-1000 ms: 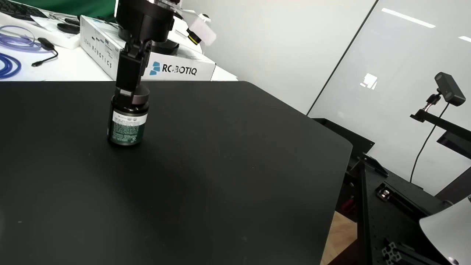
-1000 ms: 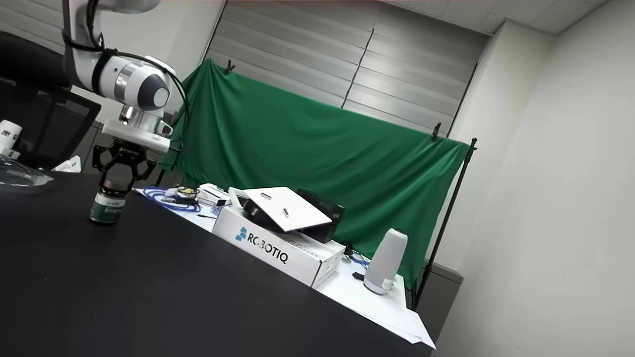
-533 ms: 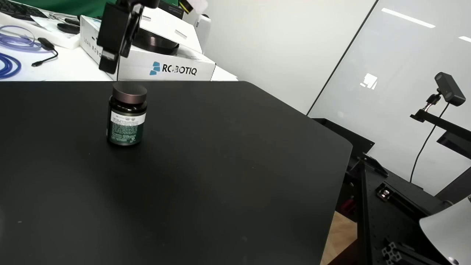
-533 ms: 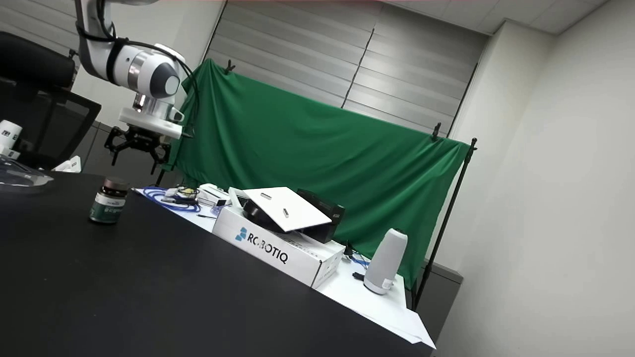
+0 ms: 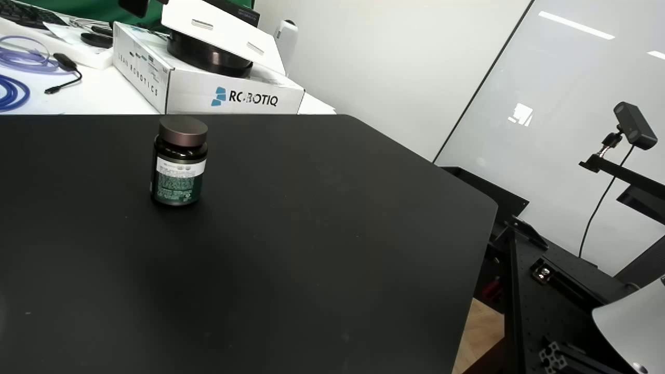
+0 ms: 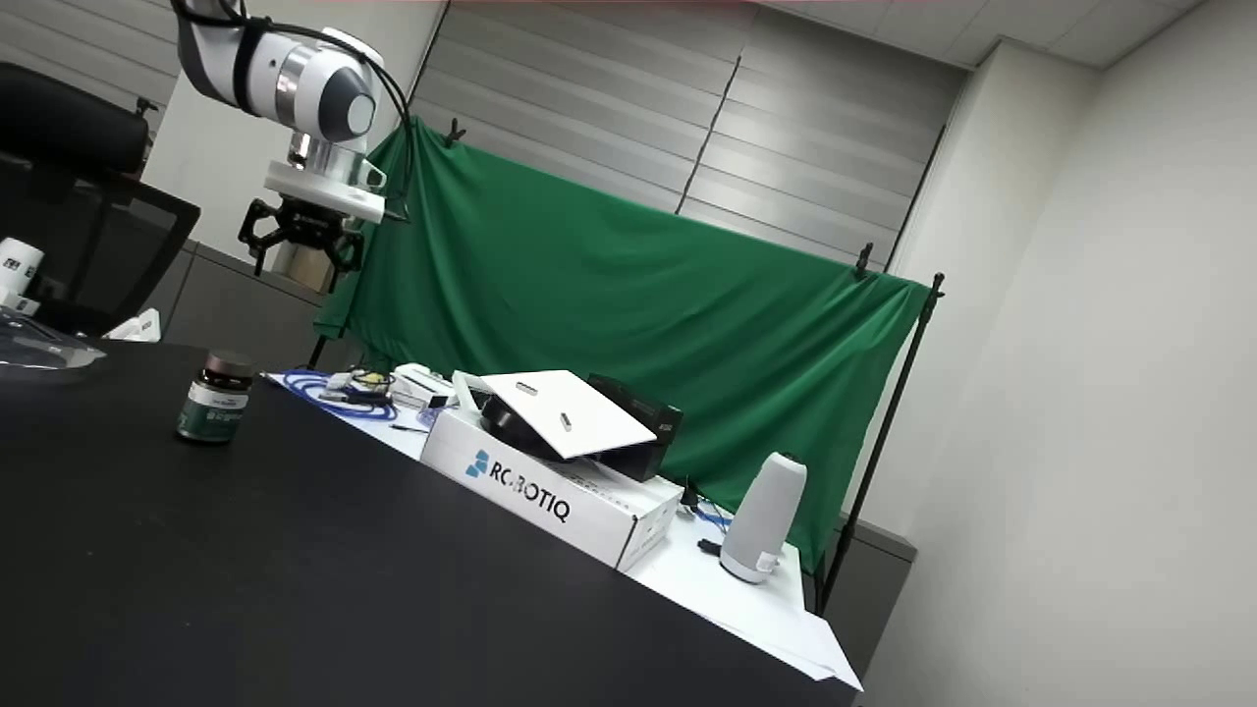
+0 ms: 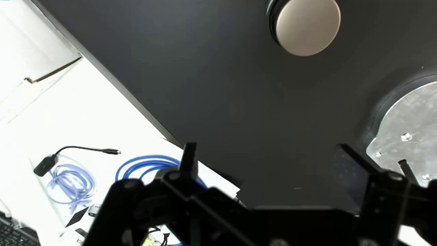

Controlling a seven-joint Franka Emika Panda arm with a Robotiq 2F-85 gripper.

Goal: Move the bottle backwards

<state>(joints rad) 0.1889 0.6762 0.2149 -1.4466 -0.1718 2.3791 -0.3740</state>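
Observation:
The bottle [image 5: 179, 179], small and dark with a brown screw cap and a green label with a white band, stands upright on the black table in both exterior views. In the wrist view the bottle's round cap [image 7: 309, 27] shows at the upper edge. My gripper [image 6: 296, 276] hangs well above the table and apart from the bottle [image 6: 213, 405], higher up in that exterior view. Its fingers are spread wide in the wrist view, and between the tips of the gripper [image 7: 266, 146] there is only tabletop in the background.
Beyond the black table [image 5: 311, 234] lies a white surface with a white Robotiq box [image 5: 234, 96] and blue cable coils [image 7: 150, 164]. A clear plastic item [image 6: 39, 344] rests near the bottle on the table. A silvery rounded piece [image 7: 409, 126] sits at the wrist view's right.
One second ago my gripper was around the bottle's cap. It has let go, opened wide and risen up and away, while the bottle stays standing in practically the same spot.

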